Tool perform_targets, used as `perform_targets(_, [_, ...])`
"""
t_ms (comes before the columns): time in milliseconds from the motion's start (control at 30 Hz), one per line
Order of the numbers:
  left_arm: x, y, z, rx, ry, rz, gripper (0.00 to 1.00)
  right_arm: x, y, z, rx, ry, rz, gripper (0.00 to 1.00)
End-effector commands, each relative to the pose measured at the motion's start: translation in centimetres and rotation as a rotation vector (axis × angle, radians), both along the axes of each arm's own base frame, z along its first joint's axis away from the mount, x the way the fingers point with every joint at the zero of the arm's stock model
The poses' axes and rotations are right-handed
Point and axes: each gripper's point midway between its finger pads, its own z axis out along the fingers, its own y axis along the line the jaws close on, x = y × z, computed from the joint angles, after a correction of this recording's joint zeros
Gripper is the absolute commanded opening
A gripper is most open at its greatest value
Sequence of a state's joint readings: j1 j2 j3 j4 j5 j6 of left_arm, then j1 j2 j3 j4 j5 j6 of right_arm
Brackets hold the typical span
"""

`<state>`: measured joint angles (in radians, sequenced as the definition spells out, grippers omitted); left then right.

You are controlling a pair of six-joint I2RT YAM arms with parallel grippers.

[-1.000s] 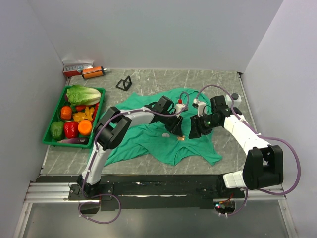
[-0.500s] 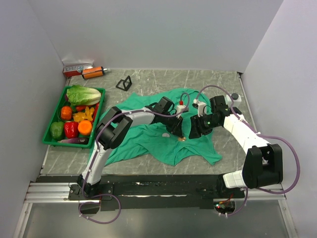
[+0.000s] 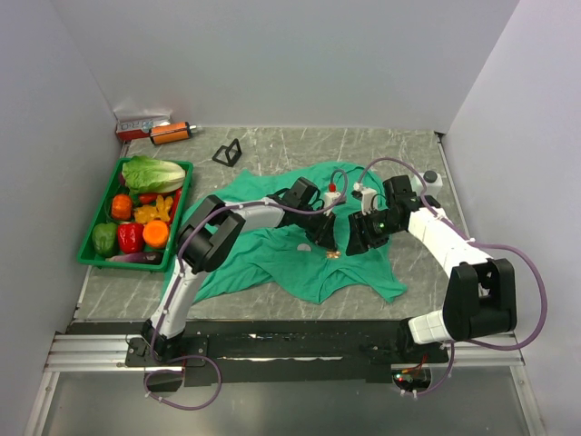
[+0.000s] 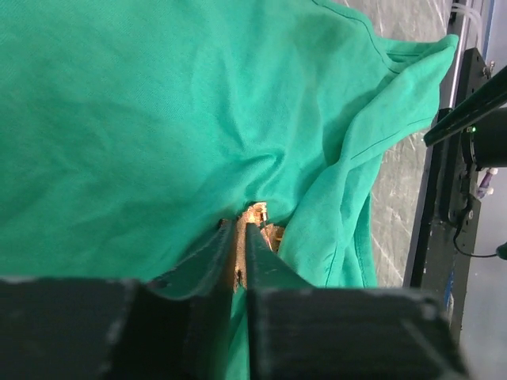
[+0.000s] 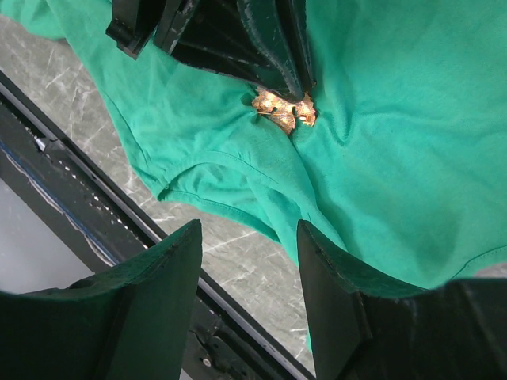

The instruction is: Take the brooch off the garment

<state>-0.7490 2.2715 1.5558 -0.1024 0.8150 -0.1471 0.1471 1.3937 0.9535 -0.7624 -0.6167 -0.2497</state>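
A teal garment (image 3: 261, 261) lies wrinkled on the grey worktop (image 3: 290, 150). Near its middle sits the small gold brooch (image 5: 283, 111), pinched at the tips of the left pincer (image 4: 240, 228), whose fingers are almost together. The right pincer (image 5: 247, 237) hovers just beside it, spread wide, holding nothing.

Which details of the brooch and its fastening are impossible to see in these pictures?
1. Left wrist view: most of the brooch is hidden behind the fingers of the left gripper.
2. Right wrist view: part of its upper edge is covered by a finger of the left gripper.
3. Top view: the brooch is too small to show its shape.
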Motion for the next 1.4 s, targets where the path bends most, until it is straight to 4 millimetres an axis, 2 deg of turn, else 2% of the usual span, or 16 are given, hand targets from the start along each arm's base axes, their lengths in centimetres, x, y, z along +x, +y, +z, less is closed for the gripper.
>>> perform_targets(0, [0.2, -0.6, 0.2, -0.034, 0.001, -0.016, 0.11, 0.8, -0.2, 0.4, -0.008, -0.032, 0.002, 0.59])
perform_targets(67, [-0.2, -0.5, 0.4, -0.042, 0.012, -0.031, 0.02, 0.8, -0.3, 0.3, -0.013, -0.028, 0.003, 0.59])
perform_targets(200, [-0.7, 0.0, 1.0, -0.063, 0.027, -0.065, 0.01, 1.1, -0.1, 0.2, -0.007, -0.021, 0.004, 0.59])
perform_targets(300, [-0.2, 0.3, 2.8, -0.096, 0.02, -0.07, 0.01, 1.6, 0.0, 0.2, -0.004, -0.019, 0.006, 0.59])
perform_targets(333, [0.3, 0.4, 4.2, -0.116, 0.002, -0.063, 0.01, 1.7, 0.0, 0.2, -0.003, -0.019, 0.005, 0.59])
perform_targets(433, [0.9, 0.7, 6.7, -0.149, -0.032, -0.057, 0.01, 2.1, 0.2, 0.0, 0.004, -0.009, 0.005, 0.59])
perform_targets(533, [1.2, 1.4, 7.3, -0.136, -0.037, -0.03, 0.01, 2.5, 0.6, -0.5, 0.022, 0.016, 0.0, 0.59])
perform_targets(667, [0.7, 2.8, 6.5, -0.084, -0.035, -0.008, 0.09, 2.9, 1.2, -1.9, 0.045, 0.082, -0.022, 0.57])
perform_targets(733, [0.0, 3.8, 5.9, -0.064, -0.011, 0.002, 0.09, 3.1, 1.4, -2.4, 0.056, 0.125, -0.027, 0.54])
perform_targets(767, [-0.2, 4.1, 5.9, -0.059, -0.006, 0.004, 0.09, 3.1, 1.5, -3.6, 0.05, 0.179, -0.039, 0.52])
perform_targets(867, [-1.1, 5.3, 5.5, -0.04, 0.013, 0.006, 0.09, 3.6, 1.7, -4.8, 0.053, 0.257, -0.057, 0.46])
perform_targets(967, [-1.6, 6.0, 5.0, -0.018, 0.015, 0.005, 0.09, 3.7, 2.0, -5.7, 0.058, 0.313, -0.06, 0.44])
perform_targets(1167, [-1.8, 6.6, 4.2, 0.005, 0.021, 0.017, 0.09, 3.3, 2.2, -6.9, 0.06, 0.388, -0.06, 0.45])
perform_targets(1367, [-2.0, 7.2, 3.5, 0.03, 0.021, 0.021, 0.08, 3.8, 3.1, -7.2, 0.111, 0.426, -0.066, 0.49])
